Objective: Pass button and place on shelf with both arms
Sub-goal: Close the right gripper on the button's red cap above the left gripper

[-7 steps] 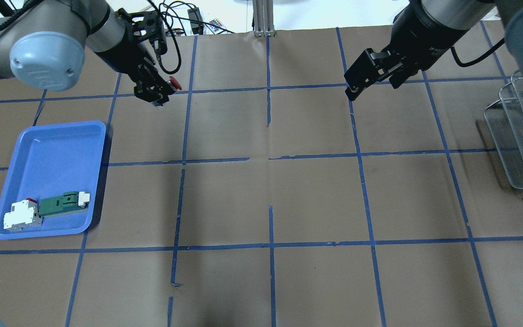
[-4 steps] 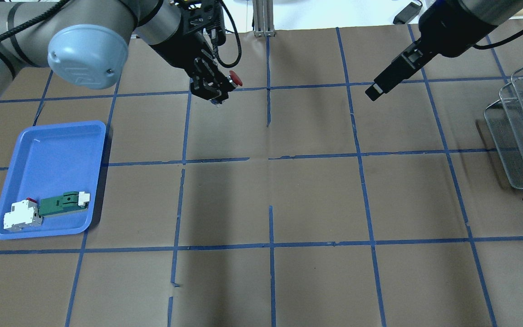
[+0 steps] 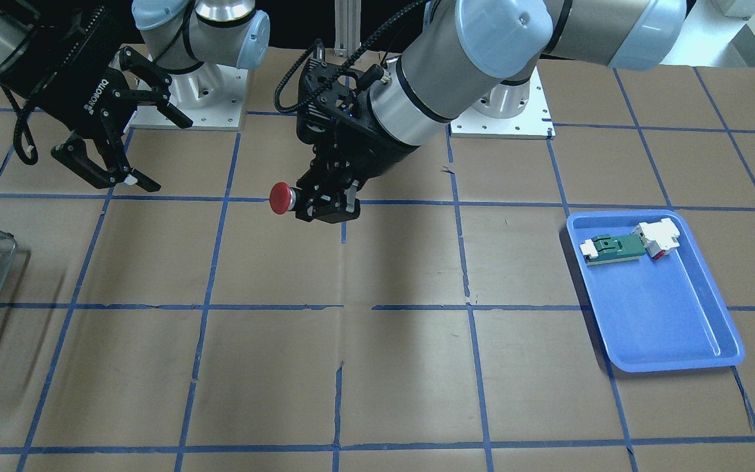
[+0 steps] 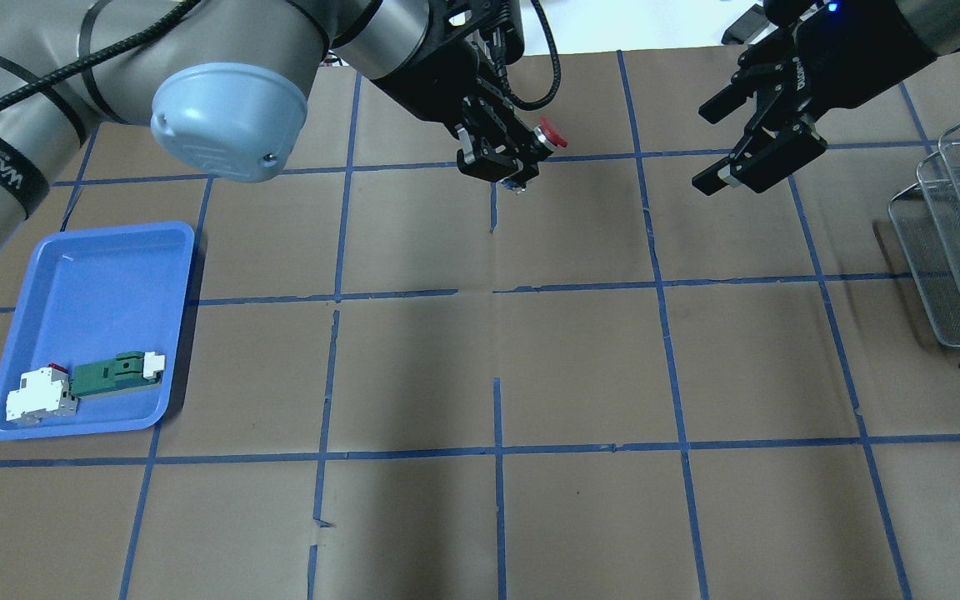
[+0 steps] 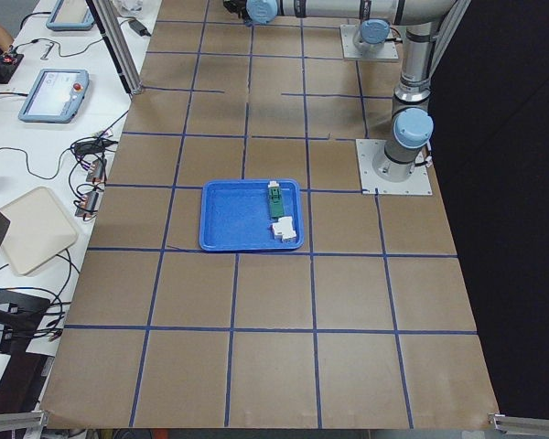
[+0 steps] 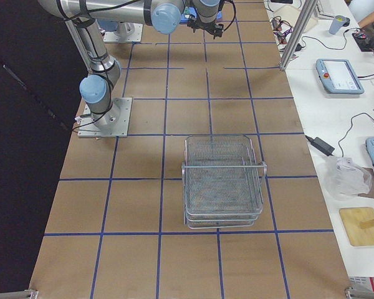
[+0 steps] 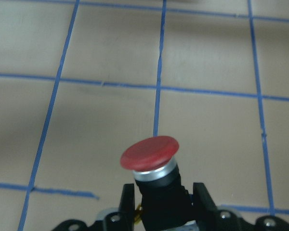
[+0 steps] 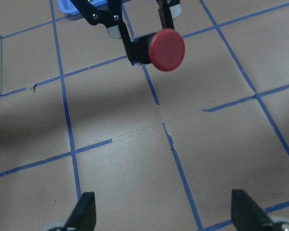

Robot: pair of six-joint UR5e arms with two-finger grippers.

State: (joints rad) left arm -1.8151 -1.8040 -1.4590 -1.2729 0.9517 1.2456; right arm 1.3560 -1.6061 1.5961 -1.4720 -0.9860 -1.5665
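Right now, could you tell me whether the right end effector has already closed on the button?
No, the right end effector is open and apart from the button, which sits clamped in the left end effector.

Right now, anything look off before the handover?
Nothing stands out. The left gripper grips the button by its black body, red cap pointing toward the open right gripper. The shelf stands upright, apart from both.
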